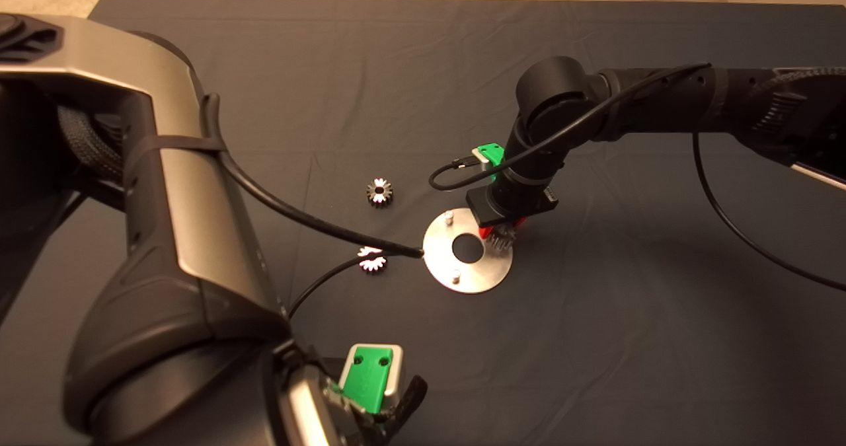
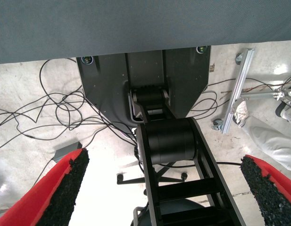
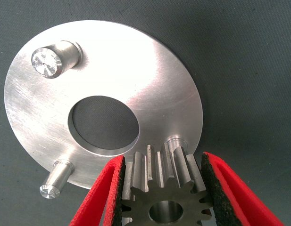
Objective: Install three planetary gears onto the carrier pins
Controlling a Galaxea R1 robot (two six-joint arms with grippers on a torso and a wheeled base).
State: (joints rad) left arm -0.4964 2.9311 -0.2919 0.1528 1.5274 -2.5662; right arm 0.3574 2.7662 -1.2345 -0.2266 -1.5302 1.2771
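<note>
The silver disc (image 1: pixel 468 250) lies mid-mat, and its carrier pins (image 1: pixel 449 217) stand up from it. My right gripper (image 1: pixel 501 234) hovers over the disc's right rim, shut on one planetary gear (image 3: pixel 162 188). That gear hangs just short of the nearest pin (image 3: pixel 176 141), its centre hole off the pin. The other two pins (image 3: pixel 53 59) (image 3: pixel 55 181) are bare. Two more gears lie on the mat left of the disc, one (image 1: pixel 379 191) farther back and one (image 1: pixel 372 259) partly under a cable. My left gripper (image 1: pixel 373 383) is parked at the bottom edge, its fingers (image 2: pixel 70 183) wide apart.
The left arm's black cable (image 1: pixel 317 224) crosses the mat and loops back at the disc's left edge. The bulky left arm (image 1: pixel 165 234) fills the left side. The left wrist view shows the floor, cables and the robot base (image 2: pixel 150 70).
</note>
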